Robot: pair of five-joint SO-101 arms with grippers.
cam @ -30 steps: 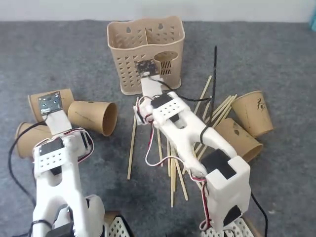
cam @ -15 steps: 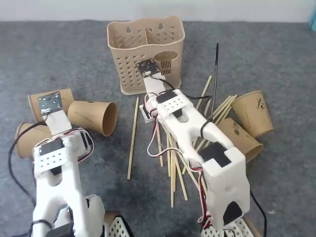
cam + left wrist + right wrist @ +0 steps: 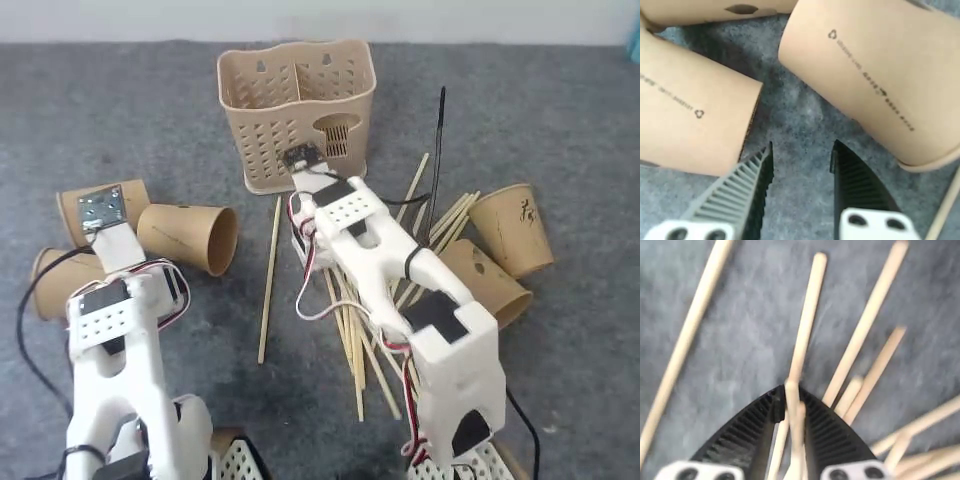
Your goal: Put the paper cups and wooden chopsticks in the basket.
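My right gripper (image 3: pixel 790 396) is shut on wooden chopsticks (image 3: pixel 793 410), which stick up between its jaws just above the grey carpet. More chopsticks (image 3: pixel 865 335) lie fanned out under it. In the high view the right arm (image 3: pixel 345 215) is just in front of the tan basket (image 3: pixel 295 100), over the chopstick pile (image 3: pixel 352 330). My left gripper (image 3: pixel 802 155) stands open over carpet between two paper cups (image 3: pixel 870 75) (image 3: pixel 685 120) lying on their sides. A third cup (image 3: pixel 715 9) lies beyond them. Two more cups (image 3: pixel 515 228) (image 3: pixel 485 282) lie at the right.
A single chopstick (image 3: pixel 268 280) lies apart on the carpet between the arms. A thin black cable of the right arm sticks up to the right of the basket. The left arm (image 3: pixel 110 330) is beside its three cups (image 3: pixel 190 237). Bare carpet stretches left of the basket.
The right arm has drawn back a little from the basket front. Several chopsticks in the pile have shifted toward the near edge. The left arm has not moved.
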